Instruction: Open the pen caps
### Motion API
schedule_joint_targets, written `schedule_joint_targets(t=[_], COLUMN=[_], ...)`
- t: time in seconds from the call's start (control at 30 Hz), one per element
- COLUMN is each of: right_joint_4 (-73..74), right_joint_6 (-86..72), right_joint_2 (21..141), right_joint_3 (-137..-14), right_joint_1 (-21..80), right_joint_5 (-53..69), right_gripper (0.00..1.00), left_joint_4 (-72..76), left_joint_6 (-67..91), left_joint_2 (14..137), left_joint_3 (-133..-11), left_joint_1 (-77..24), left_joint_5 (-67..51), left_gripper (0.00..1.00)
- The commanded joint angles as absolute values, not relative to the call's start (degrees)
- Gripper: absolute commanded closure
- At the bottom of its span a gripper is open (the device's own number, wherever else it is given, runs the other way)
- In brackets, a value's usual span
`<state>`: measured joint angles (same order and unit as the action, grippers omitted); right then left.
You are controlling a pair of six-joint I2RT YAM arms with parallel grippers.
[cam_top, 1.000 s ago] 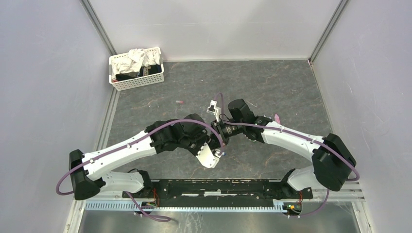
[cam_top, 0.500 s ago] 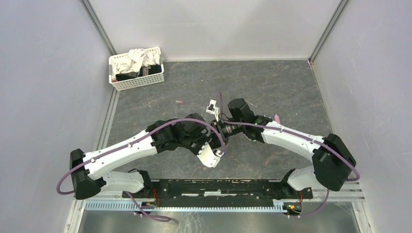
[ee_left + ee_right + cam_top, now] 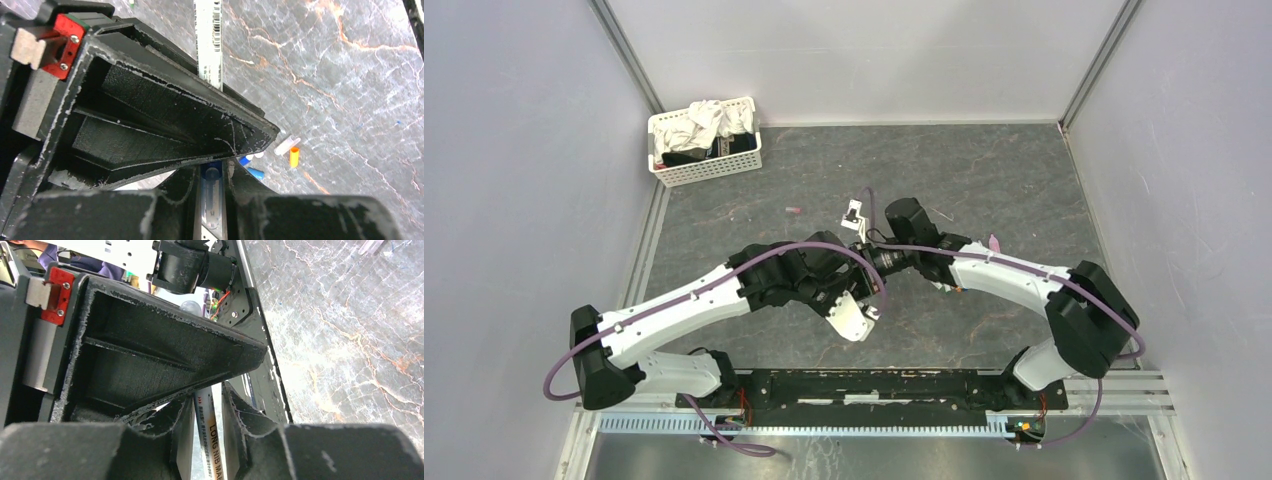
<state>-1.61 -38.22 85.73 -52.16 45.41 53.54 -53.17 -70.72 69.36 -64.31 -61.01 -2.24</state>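
A blue pen cap (image 3: 213, 176) is pinched between the jaws of my left gripper (image 3: 212, 172), which is shut on it. The pen's white barrel (image 3: 207, 45) with a barcode runs up past the upper finger. In the right wrist view the same barrel (image 3: 212, 440), printed "LONG NIB", lies between the fingers of my right gripper (image 3: 209, 405), which are open with light showing beside it. Both grippers meet mid-table (image 3: 870, 285). Loose pen caps lie on the table below: an orange one (image 3: 294, 156), a blue one (image 3: 255, 173) and a clear one (image 3: 286, 145).
A white basket (image 3: 706, 140) full of crumpled cloths stands at the back left corner. A small pink piece (image 3: 793, 211) lies on the dark marbled table, another (image 3: 994, 243) by the right arm. Grey walls close in on three sides.
My left jaws have closed onto the blue cap. My right jaws have eased apart around the barrel, and the right arm has shifted slightly left.
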Motion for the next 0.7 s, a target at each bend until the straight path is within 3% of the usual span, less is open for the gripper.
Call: schedule_joint_targets(t=[0.0,0.07,0.1,0.43,0.5,0.53,0.57,0.63,0.67], right_joint_4=[-14.7,-16.0,-15.3,-0.4,13.3,18.8,18.2,2.8,-2.3], right_joint_6=[-44.1,-44.6,-44.3,-34.6,-27.3,-22.3,-20.6,-33.0,-38.3], right_joint_2=[87.8,88.5,89.0,96.6,100.4,97.0,88.9,65.0,59.0], right_joint_3=[-57.5,-58.3,-59.0,-65.9,-71.2,-65.2,-51.7,-19.4,-11.6], right_joint_1=[45.7,45.7,45.7,45.9,45.6,46.5,48.6,48.6,46.2], right_joint_5=[50.0,48.2,47.2,41.2,40.8,40.8,39.9,41.5,43.6], right_gripper=[0.76,0.97,1.0,1.0,1.0,1.0,1.0,1.0,1.0], left_joint_4=[-50.2,-49.9,-49.8,-51.0,-53.4,-56.0,-58.3,-62.7,-63.6], left_joint_6=[-69.0,-68.9,-69.2,-74.4,-77.9,-79.6,-84.2,-104.1,-107.1], left_joint_2=[70.6,70.7,70.8,72.6,74.1,74.1,73.5,72.4,72.4], left_joint_3=[-67.8,-68.2,-68.2,-69.5,-72.4,-73.9,-75.3,-74.1,-73.5], left_joint_1=[-62.0,-62.0,-61.9,-60.9,-60.6,-56.6,-45.6,-16.7,-13.5], left_joint_5=[-7.1,-7.4,-7.8,-8.8,-6.8,-4.6,-6.3,-12.7,-12.8], left_gripper=[0.98,0.98,0.98,0.98,0.98,0.98,0.98,0.98,0.98])
